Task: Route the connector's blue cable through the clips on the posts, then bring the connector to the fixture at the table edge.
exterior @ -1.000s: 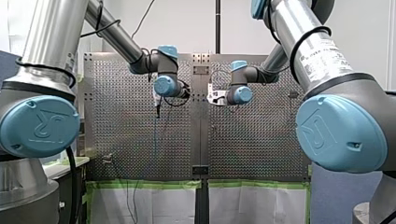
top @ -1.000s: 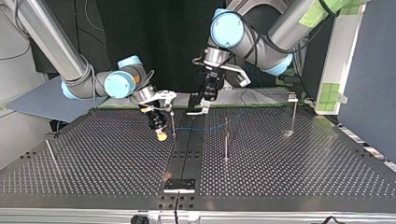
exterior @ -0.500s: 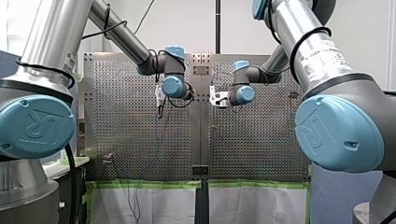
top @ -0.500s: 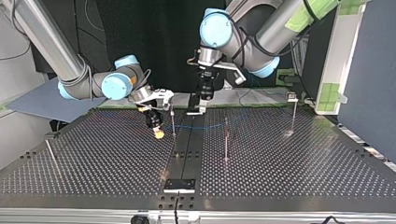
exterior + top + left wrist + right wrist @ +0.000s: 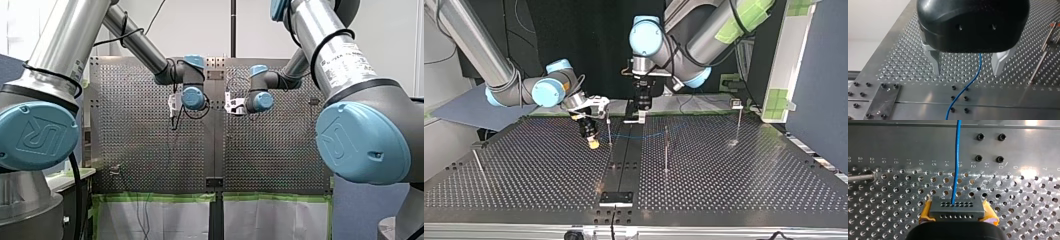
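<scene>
In the right wrist view a dark grey connector (image 5: 957,207) sits between yellow pads (image 5: 925,213), my right gripper (image 5: 958,216) shut on it. Its blue cable (image 5: 957,157) runs straight ahead over the plate. In the top view my right gripper (image 5: 594,144) hangs low beside a thin post (image 5: 609,131), and the blue cable (image 5: 649,135) sags toward another post (image 5: 666,150). My left gripper (image 5: 966,72) is open, its metal fingers (image 5: 935,61) astride the blue cable (image 5: 968,87) without touching it. It hangs above the table's centre strip, near its far edge (image 5: 639,117).
A third post (image 5: 739,125) stands at the top view's right and a leaning one (image 5: 478,164) at its left. The fixture plate (image 5: 616,198) sits at the near edge on the centre strip. A post with a red tip (image 5: 1045,50) stands beside my left gripper.
My left arm has swung leftward in the top view, bringing its gripper over the centre strip and closer to my right gripper. My right arm has barely moved and keeps hold of the connector.
</scene>
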